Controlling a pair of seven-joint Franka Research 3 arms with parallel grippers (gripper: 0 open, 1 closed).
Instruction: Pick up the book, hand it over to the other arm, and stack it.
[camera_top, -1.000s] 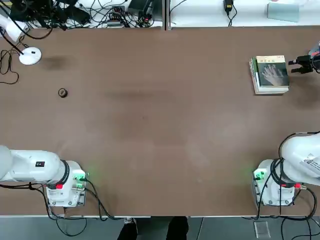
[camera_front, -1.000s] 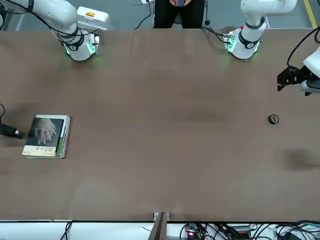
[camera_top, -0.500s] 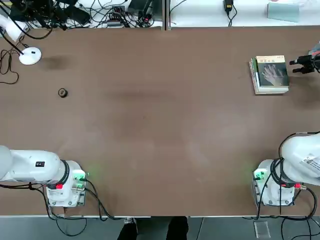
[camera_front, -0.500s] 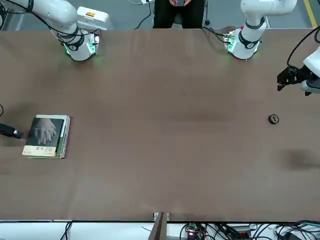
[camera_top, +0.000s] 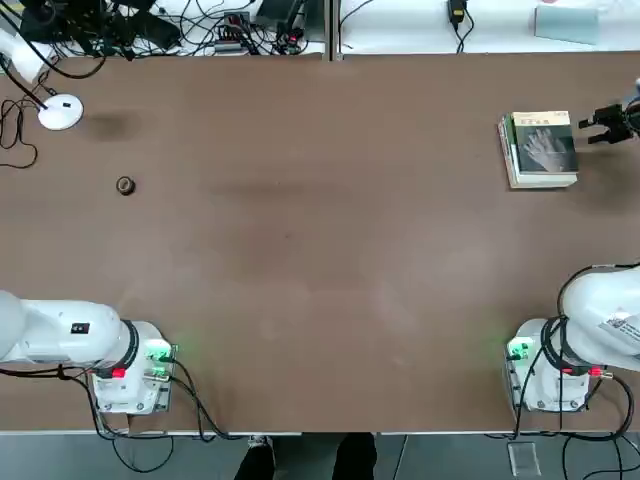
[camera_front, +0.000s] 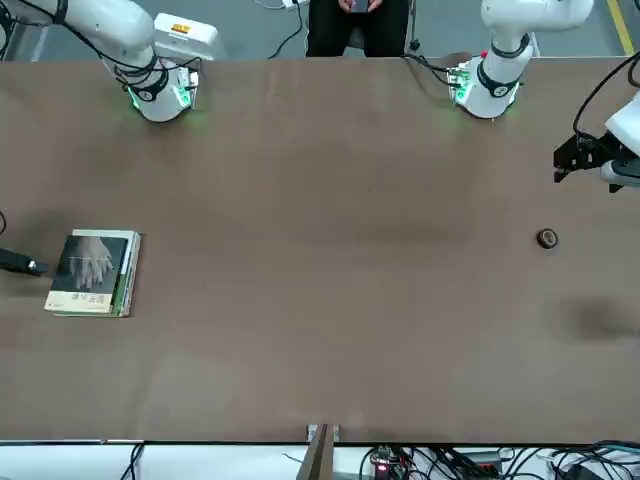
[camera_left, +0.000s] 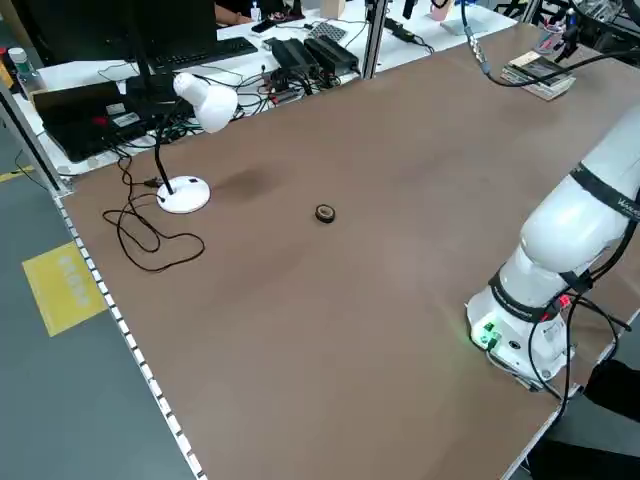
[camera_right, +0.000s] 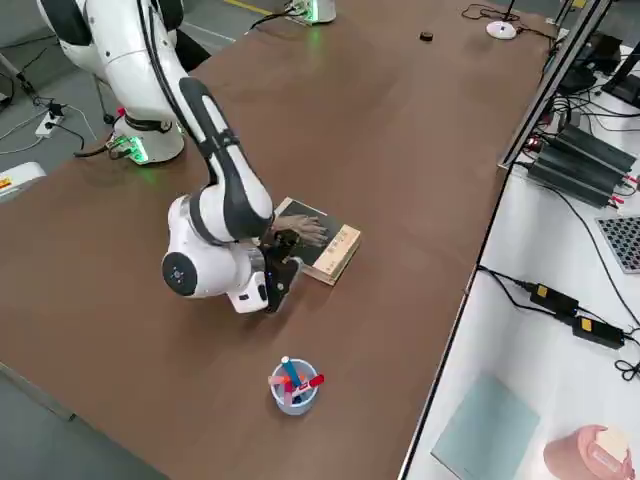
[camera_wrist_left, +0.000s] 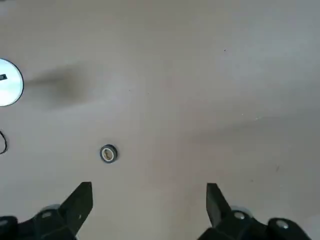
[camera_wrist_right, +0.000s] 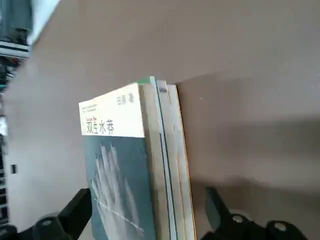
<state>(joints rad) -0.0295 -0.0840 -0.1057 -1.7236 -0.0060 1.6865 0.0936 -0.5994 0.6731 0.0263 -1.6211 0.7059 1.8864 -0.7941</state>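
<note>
1. The right gripper (camera_top: 612, 121) is partly cut off by the top view's right edge.
2. The book (camera_wrist_right: 122, 175) runs past the right wrist view's lower edge.
3. The lower books (camera_wrist_right: 175, 165) in the stack show only their page edges.
4. The left arm's base (camera_top: 125, 370) shows, the rest cropped.

Brown table (camera_top: 300, 250), white bench (camera_right: 520, 340) alongside with cables and power bricks, desk lamp (camera_left: 200, 105), grey floor (camera_left: 60, 400), yellow floor marking (camera_left: 65, 288).

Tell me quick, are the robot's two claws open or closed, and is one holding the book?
Left gripper: open, holding nothing, high over the bare table.
Right gripper: open, holding nothing, right beside the book, which lies on the stack.
</note>
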